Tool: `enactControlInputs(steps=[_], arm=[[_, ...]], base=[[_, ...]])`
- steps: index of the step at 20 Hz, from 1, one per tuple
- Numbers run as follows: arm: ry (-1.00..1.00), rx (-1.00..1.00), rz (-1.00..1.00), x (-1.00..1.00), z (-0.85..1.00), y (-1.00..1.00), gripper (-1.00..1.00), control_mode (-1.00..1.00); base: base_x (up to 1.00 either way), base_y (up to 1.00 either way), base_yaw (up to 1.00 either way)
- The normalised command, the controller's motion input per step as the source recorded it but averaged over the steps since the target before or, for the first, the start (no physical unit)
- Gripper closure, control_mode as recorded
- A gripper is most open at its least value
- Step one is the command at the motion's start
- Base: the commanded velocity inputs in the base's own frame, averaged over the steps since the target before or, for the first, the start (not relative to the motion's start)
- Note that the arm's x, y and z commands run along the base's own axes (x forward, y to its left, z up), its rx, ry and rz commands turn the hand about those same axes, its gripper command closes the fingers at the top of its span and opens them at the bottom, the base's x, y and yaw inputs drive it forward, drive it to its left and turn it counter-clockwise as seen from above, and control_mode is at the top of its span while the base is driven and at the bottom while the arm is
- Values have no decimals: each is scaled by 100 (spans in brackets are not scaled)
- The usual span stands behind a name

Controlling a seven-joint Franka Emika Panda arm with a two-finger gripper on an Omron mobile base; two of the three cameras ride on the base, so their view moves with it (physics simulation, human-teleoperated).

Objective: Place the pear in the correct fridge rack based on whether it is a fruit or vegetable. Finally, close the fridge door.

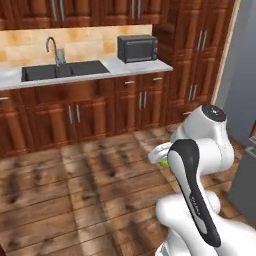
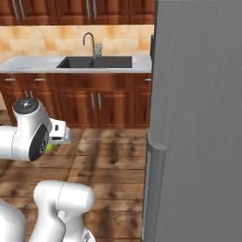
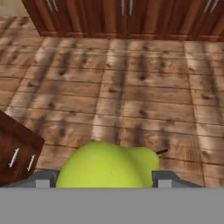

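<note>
My gripper (image 3: 105, 180) is shut on the yellow-green pear (image 3: 107, 165), which sits between the two fingertips (image 3: 43, 178) above the wooden floor. In the left base view a sliver of the pear (image 1: 163, 162) peeks out beside the gripper (image 1: 159, 151), in front of my arm. From the right base view, gripper (image 2: 59, 134) and pear (image 2: 51, 147) hang at the left, well away from the fridge. The tall flat grey fridge door (image 2: 198, 104) takes up the right side, with a rounded grey edge (image 2: 156, 189) low down. The fridge rack is out of view behind it.
Dark wood cabinets (image 1: 90, 115) run along the back under a grey counter with a black sink (image 1: 65, 70) and a microwave (image 1: 137, 48). Tall cabinets (image 1: 195, 55) stand right of it. Grey fridge parts (image 1: 245, 185) close off the right. Wooden floor (image 1: 75, 190) lies open ahead.
</note>
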Motion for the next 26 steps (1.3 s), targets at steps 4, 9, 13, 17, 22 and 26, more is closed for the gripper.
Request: enactControlInputs(steps=[4,9,13,17,22,26], arm=[[0,0,0,0,0,0,100,100],[0,0,0,0,0,0,100,100],[0,0,0,0,0,0,100,100],[0,0,0,0,0,0,100,100],[0,0,0,0,0,0,100,100],[0,0,0,0,0,0,100,100]], base=[[68,18,-73],[32,25,-86],[29,32,-88],[82,58,-71],[100,77,-62],[79,42,-70]])
